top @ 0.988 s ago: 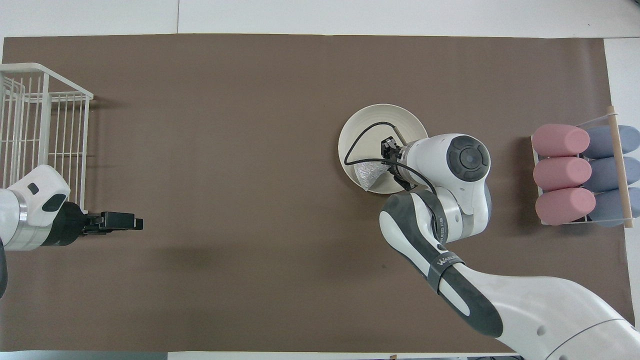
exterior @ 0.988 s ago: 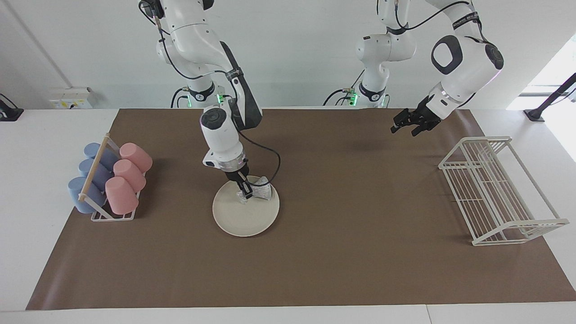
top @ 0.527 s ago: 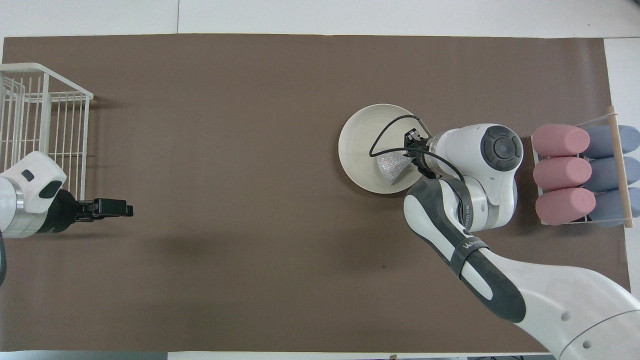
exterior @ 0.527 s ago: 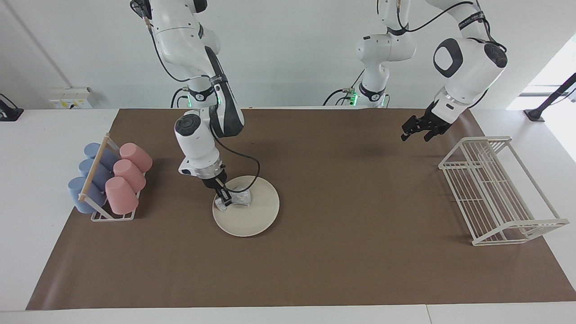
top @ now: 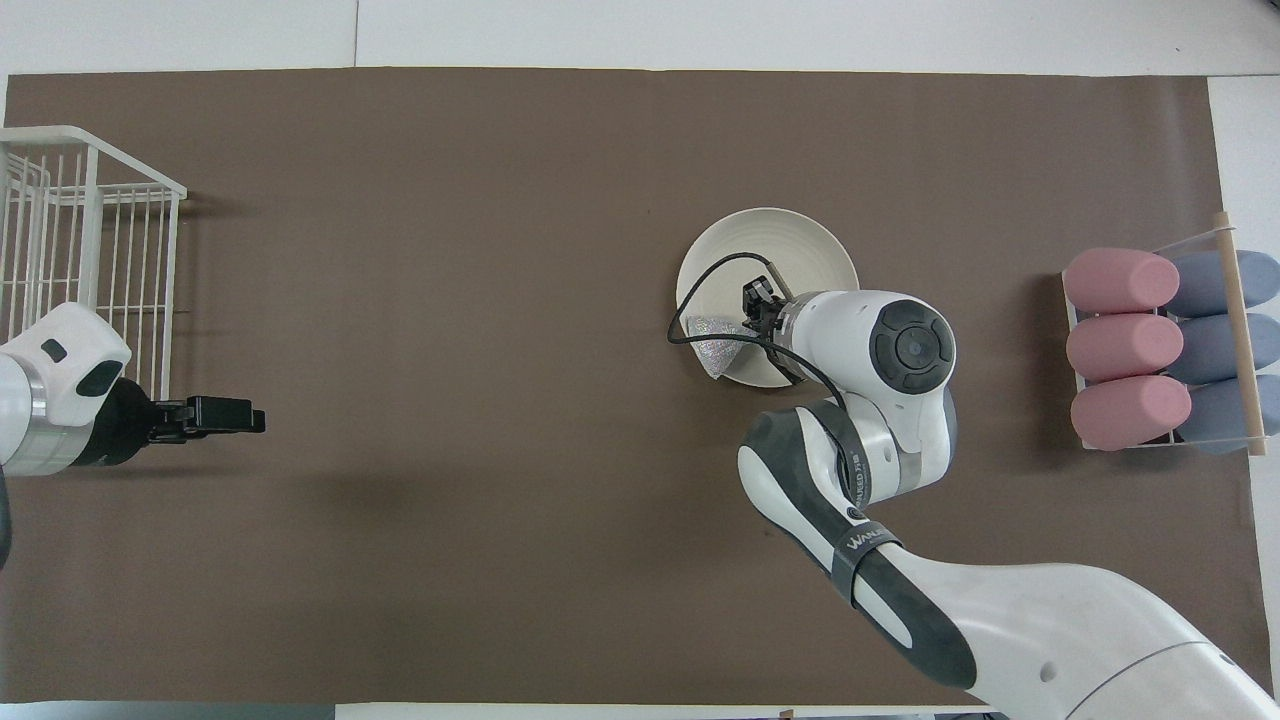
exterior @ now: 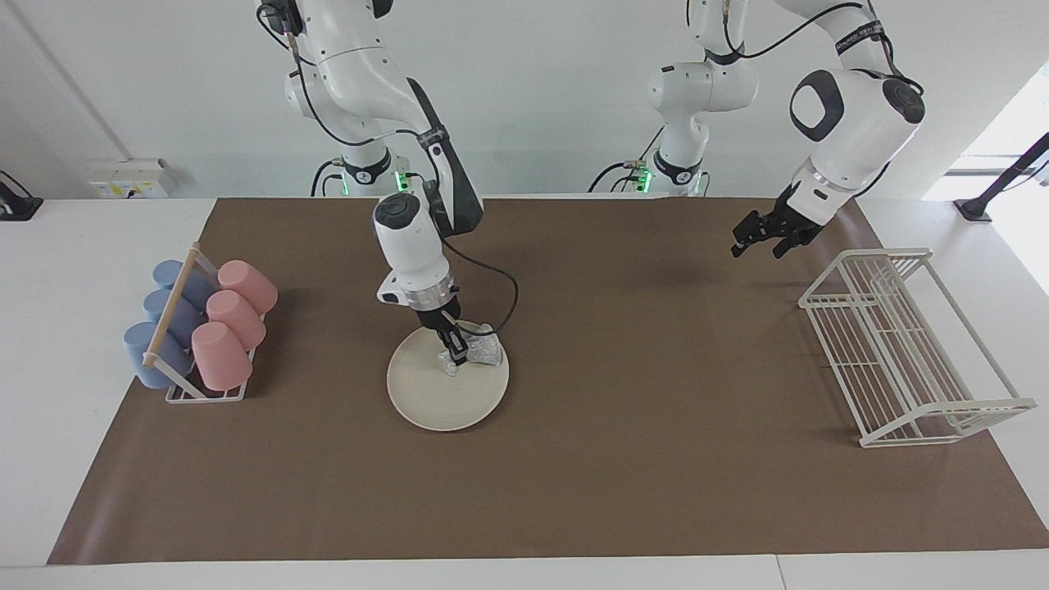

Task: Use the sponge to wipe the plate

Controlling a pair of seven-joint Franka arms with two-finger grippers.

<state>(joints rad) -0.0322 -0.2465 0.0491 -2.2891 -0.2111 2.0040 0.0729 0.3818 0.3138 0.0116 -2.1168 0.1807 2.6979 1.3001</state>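
Note:
The cream-white plate (exterior: 442, 403) lies on the brown mat, toward the right arm's end of the table; it also shows in the overhead view (top: 770, 240). My right gripper (exterior: 453, 358) points down onto the plate and is shut on the silvery-grey sponge (exterior: 482, 351). The sponge rests on the plate's rim, on the part nearer to the robots and toward the left arm's end. In the overhead view the sponge (top: 715, 338) overhangs that rim beside my right gripper (top: 755, 302). My left gripper (exterior: 758, 239) is open and empty, and waits in the air over the mat beside the wire rack; it also shows in the overhead view (top: 225, 415).
A white wire rack (exterior: 901, 344) stands at the left arm's end of the table, also in the overhead view (top: 80, 230). A holder with pink and blue cups (exterior: 201, 328) lying on their sides stands at the right arm's end, also in the overhead view (top: 1160, 345).
My right gripper has swept the sponge across the plate, from the side near the cup holder to the rim toward the left arm's end. The left gripper has hardly moved in the last half second.

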